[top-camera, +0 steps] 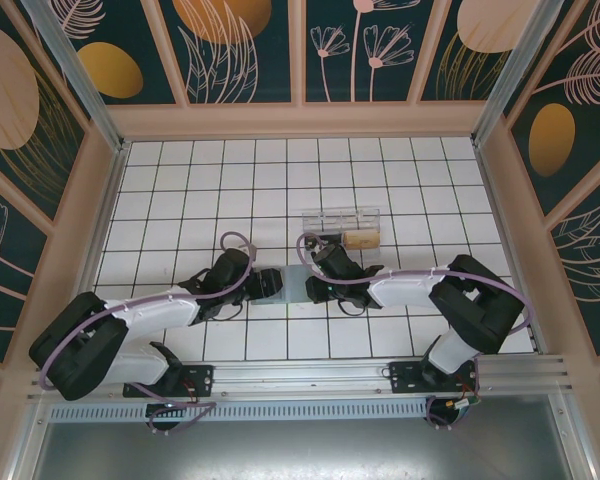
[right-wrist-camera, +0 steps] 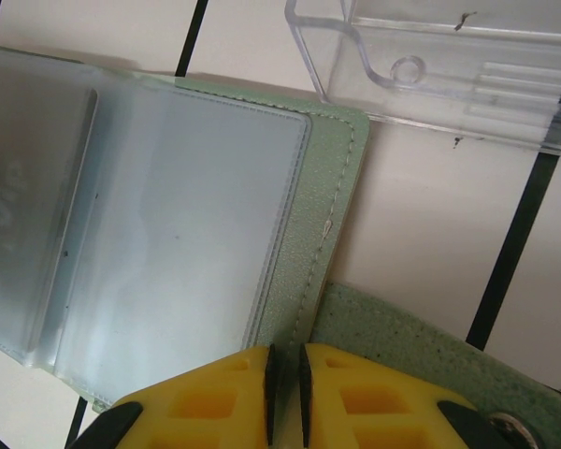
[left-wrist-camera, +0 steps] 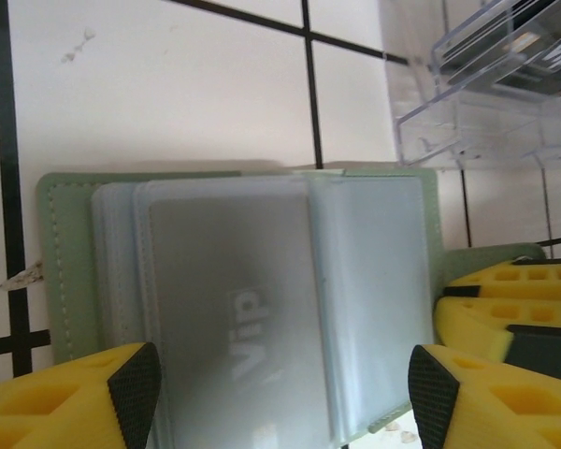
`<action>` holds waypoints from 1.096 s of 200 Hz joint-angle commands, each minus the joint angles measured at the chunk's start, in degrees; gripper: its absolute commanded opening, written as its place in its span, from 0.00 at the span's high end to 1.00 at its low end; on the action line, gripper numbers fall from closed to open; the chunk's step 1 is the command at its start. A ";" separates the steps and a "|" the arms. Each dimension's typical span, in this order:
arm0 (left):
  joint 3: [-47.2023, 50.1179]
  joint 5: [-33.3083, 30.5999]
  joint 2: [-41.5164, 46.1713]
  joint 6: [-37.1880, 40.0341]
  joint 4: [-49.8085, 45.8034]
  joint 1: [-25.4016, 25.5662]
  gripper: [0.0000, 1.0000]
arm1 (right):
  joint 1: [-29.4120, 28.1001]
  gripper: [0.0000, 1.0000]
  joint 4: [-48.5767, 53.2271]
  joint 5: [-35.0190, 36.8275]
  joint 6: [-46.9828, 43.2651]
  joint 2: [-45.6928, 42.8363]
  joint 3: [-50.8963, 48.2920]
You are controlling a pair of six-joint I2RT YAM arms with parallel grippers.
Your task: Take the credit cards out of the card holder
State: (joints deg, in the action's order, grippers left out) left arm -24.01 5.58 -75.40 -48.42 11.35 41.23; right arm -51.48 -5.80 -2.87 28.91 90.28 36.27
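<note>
Card holder [left-wrist-camera: 65,271] lies open on the white tiled table [top-camera: 200,180], between the two grippers and just on the near side of the clear plastic box [top-camera: 340,225] — green cover down, clear sleeves [left-wrist-camera: 374,271] facing up. One credit card [left-wrist-camera: 234,318], pale grey w/ "Vip" printed on it, sits inside the top sleeve, on the side nearer the L arm; can't tell if more cards lie in the sleeves beneath. L gripper [left-wrist-camera: 285,393] is spread wide, w/ a black pad [left-wrist-camera: 136,388] at each side edge of the sleeve stack; can't tell if they touch the plastic. R gripper [right-wrist-camera: 285,383] has its yellow fingers pressed together on the stitched edge of the far panel — pinching the green cover there. Green tab [right-wrist-camera: 411,351] w/ a metal snap [right-wrist-camera: 516,428] lies on the table just beside that edge, next to the R fingers.
</note>
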 commanded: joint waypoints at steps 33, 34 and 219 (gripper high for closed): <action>-0.38 1.65 -2.16 0.55 1.15 -0.06 0.27 | -0.81 0.82 0.59 -0.20 0.71 1.41 0.55; -0.40 1.73 -2.19 0.58 1.18 -0.08 0.27 | -0.86 0.82 0.60 -0.20 0.71 1.45 0.55; 0.73 6.42 -0.94 0.60 5.46 0.13 0.02 | -0.90 0.79 1.68 2.36 1.39 -1.20 0.64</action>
State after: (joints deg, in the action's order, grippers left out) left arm -24.01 11.20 -77.25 -48.23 18.17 41.25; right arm -51.66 -5.80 -2.42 29.12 90.26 36.29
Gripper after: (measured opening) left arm 0.985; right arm 0.200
